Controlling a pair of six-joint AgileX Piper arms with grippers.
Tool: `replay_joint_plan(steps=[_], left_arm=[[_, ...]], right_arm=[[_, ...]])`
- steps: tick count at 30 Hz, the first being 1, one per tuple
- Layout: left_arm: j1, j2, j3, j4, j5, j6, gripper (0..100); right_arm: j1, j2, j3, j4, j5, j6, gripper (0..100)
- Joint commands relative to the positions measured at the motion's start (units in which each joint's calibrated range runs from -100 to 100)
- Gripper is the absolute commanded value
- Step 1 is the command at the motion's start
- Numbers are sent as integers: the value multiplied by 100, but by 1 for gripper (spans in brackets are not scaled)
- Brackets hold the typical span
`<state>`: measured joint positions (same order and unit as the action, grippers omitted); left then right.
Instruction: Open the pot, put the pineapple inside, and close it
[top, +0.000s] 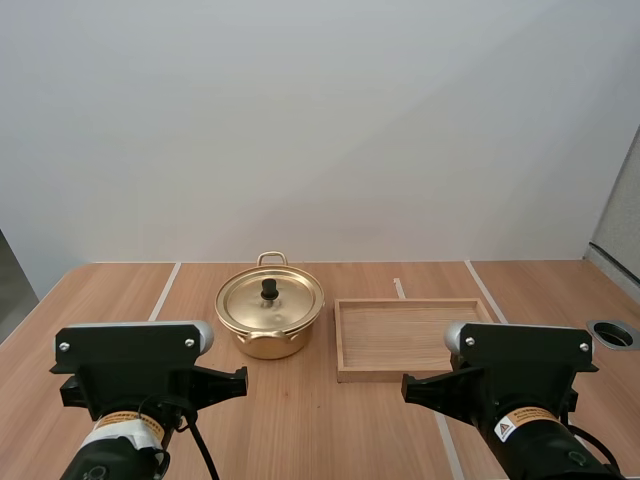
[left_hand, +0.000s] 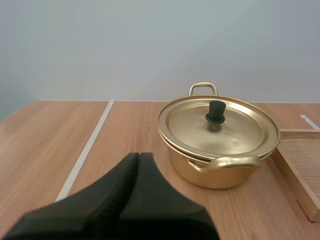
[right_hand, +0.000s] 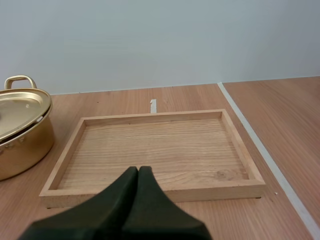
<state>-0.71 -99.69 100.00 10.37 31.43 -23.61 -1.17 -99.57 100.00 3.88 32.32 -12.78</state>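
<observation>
A golden pot (top: 268, 322) stands on the wooden table with its lid (top: 270, 298) on, black knob (top: 269, 288) up. The same pot (left_hand: 220, 160) and its lid (left_hand: 218, 127) sit ahead of my left gripper (left_hand: 138, 156), whose fingers lie together as one dark wedge, well short of the pot. My right gripper (right_hand: 138, 170) is likewise shut on nothing, just before the near rim of the wooden tray (right_hand: 150, 192). The pot (right_hand: 22, 132) stands beside that tray. In the high view both arms sit at the near edge.
The wooden tray (top: 342, 340) lies right of the pot with nothing in it. White tape lines (top: 163, 290) run across the table. A round grommet hole (top: 613, 334) is at the far right edge.
</observation>
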Motion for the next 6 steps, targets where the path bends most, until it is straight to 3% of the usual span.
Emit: replay_joint_plan(steps=[1,6], left_arm=[[-12,-31,0,-68,-137,-11,0],[-12,-31,0,-68,-137,-11,0]], right_arm=[[-22,-43,0,-45,-137,27,0],[-22,-43,0,-45,-137,27,0]])
